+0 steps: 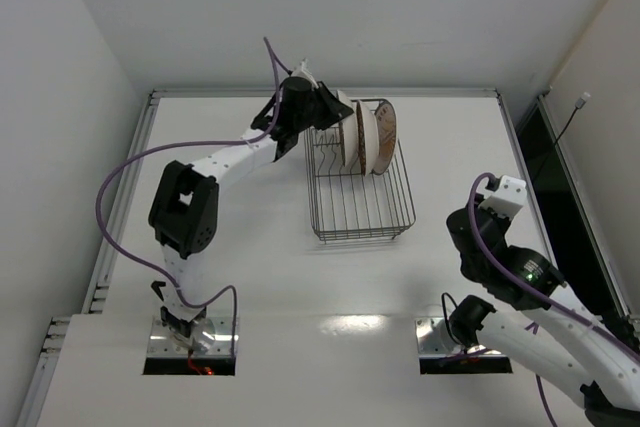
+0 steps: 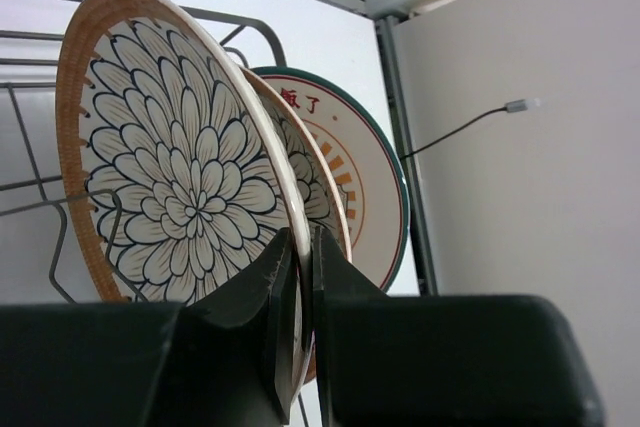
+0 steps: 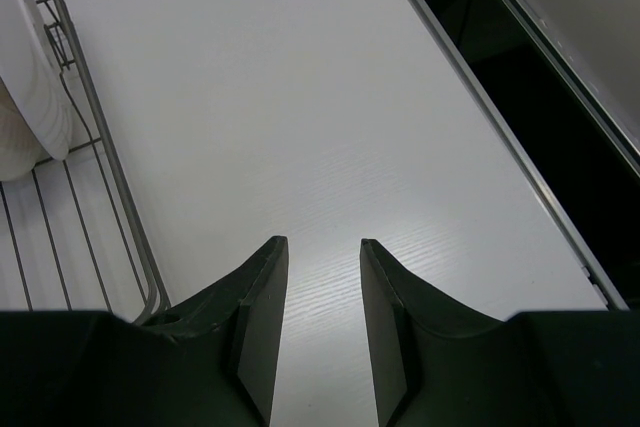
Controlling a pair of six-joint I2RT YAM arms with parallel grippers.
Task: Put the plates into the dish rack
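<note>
- Dark wire dish rack [image 1: 360,237] sits on the white table [image 1: 250,277]; everything below is placed from it.
- All three plates [image 1: 365,137] stand on edge at the rack's far end, close together, leaning a bit.
- Left wrist view: front petal plate [image 2: 170,167] is nearest, second petal plate [image 2: 318,192] is right behind it and mostly covered, and the sunburst plate [image 2: 372,182] (green rim, red characters near the top) is at the back.
- Left gripper [image 2: 305,242] is at the rack's far-left corner, with its fingers [image 2: 265,317] pinched nearly together on the front petal plate's upper rim. A pale edge shows in the thin slit between them.
- The gripper body blocks the bottom of all three plates, so I cannot tell which prongs they sit between.
- Right gripper [image 3: 322,247] is well off the rack's right side, over bare table, with its fingers spread and nothing between them.
- Right wrist view shows the rack's near-right corner wire and one plate's pale underside at the left edge.
- Beyond the rack's right side there is a table rail, then a dark gap [image 3: 520,77].
- A thin cable [image 2: 460,127] with a small plug sticks up by the dark gap to the right of the table.
</note>
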